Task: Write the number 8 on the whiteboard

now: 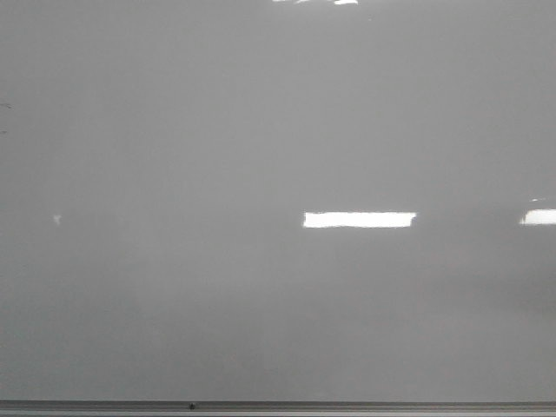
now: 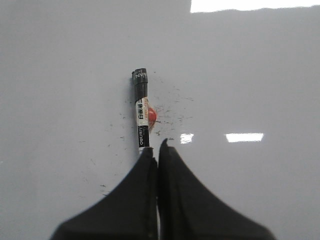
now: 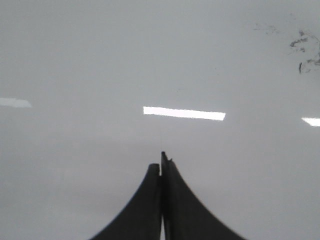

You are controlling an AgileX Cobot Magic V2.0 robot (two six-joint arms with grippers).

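Note:
The whiteboard (image 1: 261, 287) is a glossy pale grey board that fills the front view, and neither gripper shows there. No number 8 shows in any view. In the left wrist view a black-and-white marker (image 2: 142, 110) lies on the whiteboard (image 2: 60, 75), with a small red piece (image 2: 152, 115) beside it. My left gripper (image 2: 156, 149) is shut, its jaws pressed together and empty. The marker's near end sits at the tip of one finger, not between the jaws. My right gripper (image 3: 161, 161) is shut and empty over bare whiteboard (image 3: 75, 60).
A thin metal edge strip (image 1: 278, 406) runs along the board's near edge. Faint black smudges (image 2: 172, 107) surround the marker, and darker smudges (image 3: 304, 52) show in the right wrist view. Bright rectangular light reflections (image 1: 359, 220) lie on the board.

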